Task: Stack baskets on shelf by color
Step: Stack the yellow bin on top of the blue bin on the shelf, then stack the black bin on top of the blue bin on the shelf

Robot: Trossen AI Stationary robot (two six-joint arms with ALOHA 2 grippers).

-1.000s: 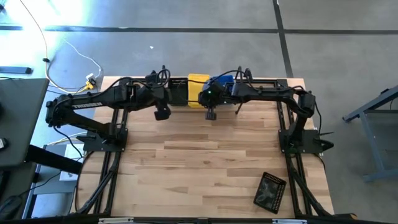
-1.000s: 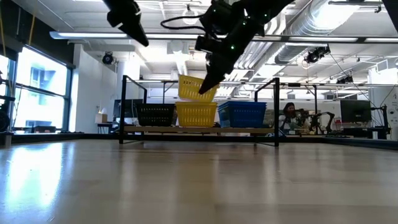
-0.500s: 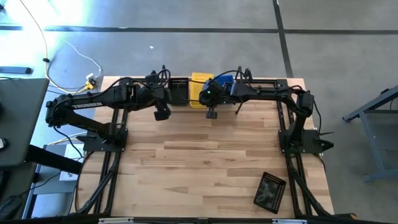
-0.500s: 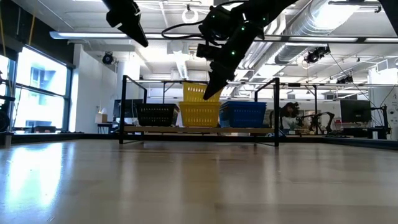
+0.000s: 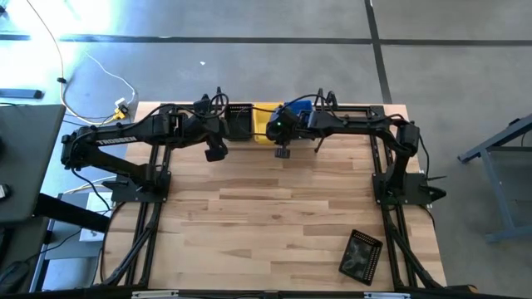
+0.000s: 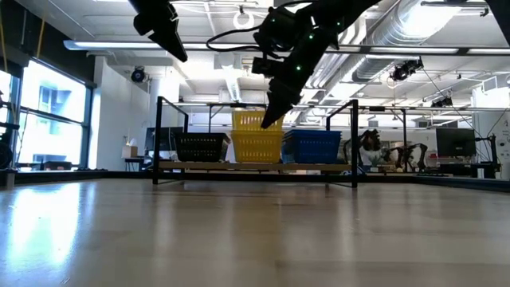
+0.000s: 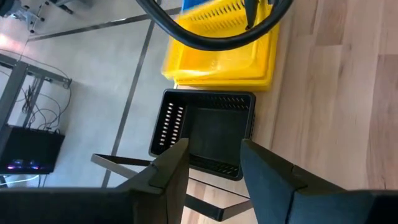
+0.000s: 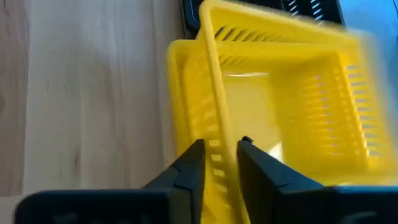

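Item: yellow basket (image 8: 280, 93), its wall between my right gripper (image 8: 219, 163)'s parted, releasing fingers, above the shelf (image 6: 255, 167). Risk: it seats crooked in the yellow stack, or snags when I withdraw. Left gripper (image 7: 211, 165) empty, open, over the black basket (image 7: 208, 134).

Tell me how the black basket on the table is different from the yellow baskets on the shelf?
The black basket lies alone on the table's near part; the yellow baskets sit stacked on the shelf. No gripper is near the black one; the right gripper straddles the top yellow one's wall. All have perforated walls.

Yellow basket (image 8: 273, 106) blurred, edge-cut
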